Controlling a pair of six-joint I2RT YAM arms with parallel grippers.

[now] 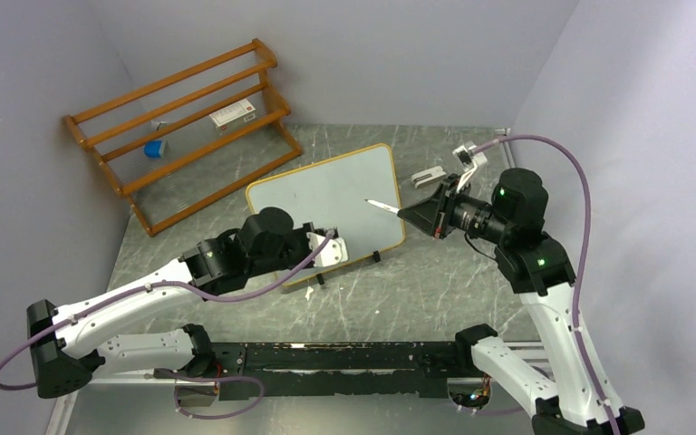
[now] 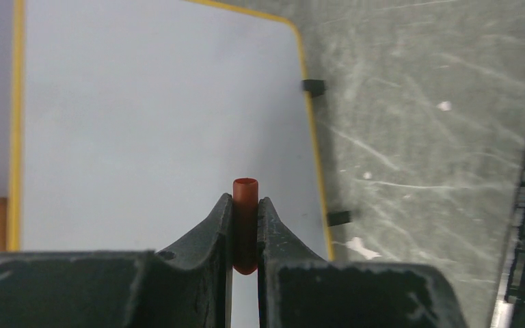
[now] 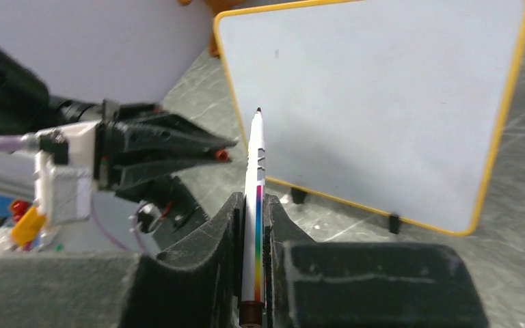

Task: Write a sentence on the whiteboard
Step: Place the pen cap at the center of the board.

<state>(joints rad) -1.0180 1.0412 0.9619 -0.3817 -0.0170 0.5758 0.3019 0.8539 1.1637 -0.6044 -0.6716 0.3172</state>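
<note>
- The rectangular white whiteboard with rounded corners and a thin yellow frame [image 1: 317, 195] is found on the grey marbled bench [image 1: 435, 290], on small black feet, between the two arms.
- The right tool [image 1: 406, 214] is noted pressed together on a slim white marker pen with a rainbow stripe [image 1: 382, 207]. The pen is pinched low on its barrel and its dark tip is bare.
- The left tool [image 2: 245, 205] is noted pinching a small red-brown pen cap [image 2: 245, 188], which stands upright between the fingers. This tool is held at the near edge of the whiteboard.
- Governing relation: the whiteboard lies ahead of the right tool, toward the robot's left. The pen's long axis runs from the tool straight toward the board, and in the overhead view the tip is placed over the right-hand part of the face.
- Whether the tip touches the surface cannot be told.
- No sentence is seen on the board in any view; writing is judged not yet begun.
- The right arm is judged the one to act, since it alone carries the pen.
</note>
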